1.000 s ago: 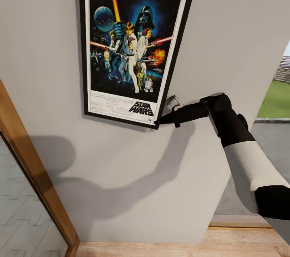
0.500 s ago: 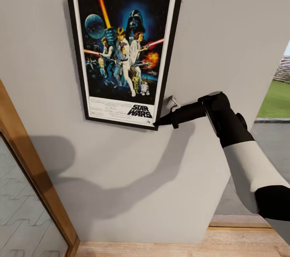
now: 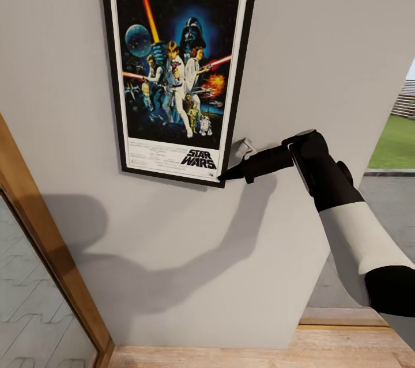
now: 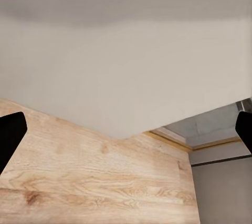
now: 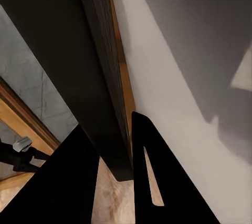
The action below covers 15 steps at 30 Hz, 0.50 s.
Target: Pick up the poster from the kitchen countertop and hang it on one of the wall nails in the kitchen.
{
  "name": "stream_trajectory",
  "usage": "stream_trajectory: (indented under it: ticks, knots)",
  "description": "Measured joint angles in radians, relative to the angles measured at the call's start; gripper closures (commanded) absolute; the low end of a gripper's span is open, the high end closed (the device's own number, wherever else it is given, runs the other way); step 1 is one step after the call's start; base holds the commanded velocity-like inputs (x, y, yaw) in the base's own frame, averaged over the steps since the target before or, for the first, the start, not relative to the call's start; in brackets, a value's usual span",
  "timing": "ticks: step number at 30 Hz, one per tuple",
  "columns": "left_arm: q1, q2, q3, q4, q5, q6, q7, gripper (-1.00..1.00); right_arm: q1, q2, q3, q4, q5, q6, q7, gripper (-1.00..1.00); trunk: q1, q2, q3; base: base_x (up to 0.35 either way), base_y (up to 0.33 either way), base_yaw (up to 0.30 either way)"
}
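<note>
Rectangular black-framed poster (image 3: 176, 77) with white inner border is held just off the plain grey wall (image 3: 323, 40), slightly tilted. Dark blue artwork: figures, 3 glowing beams, a helmeted face, a planet. White strip at bottom reads "STAR WARS"; the small credit text beside it is too fine to read. Right gripper (image 3: 223, 175) on the black-and-white right arm (image 3: 340, 212) grips the poster's lower right corner; in the right wrist view the 2 black fingers (image 5: 157, 182) pinch the dark frame edge (image 5: 107, 92). Left gripper (image 4: 126, 134) has jaws spread wide, tips at the frame edges, nothing between them, over light wooden floor (image 4: 89, 182).
</note>
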Motion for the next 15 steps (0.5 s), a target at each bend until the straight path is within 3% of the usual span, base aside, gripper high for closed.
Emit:
stream_trajectory:
  ticks: [15]
  knots:
    - [0.0, 0.0, 0.0, 0.0, 0.0, 0.0, 0.0, -1.0, 0.0, 0.0, 0.0, 0.0, 0.0, 0.0, 0.0, 1.0, 0.0, 0.0, 0.0, -0.039, 0.0, 0.0]
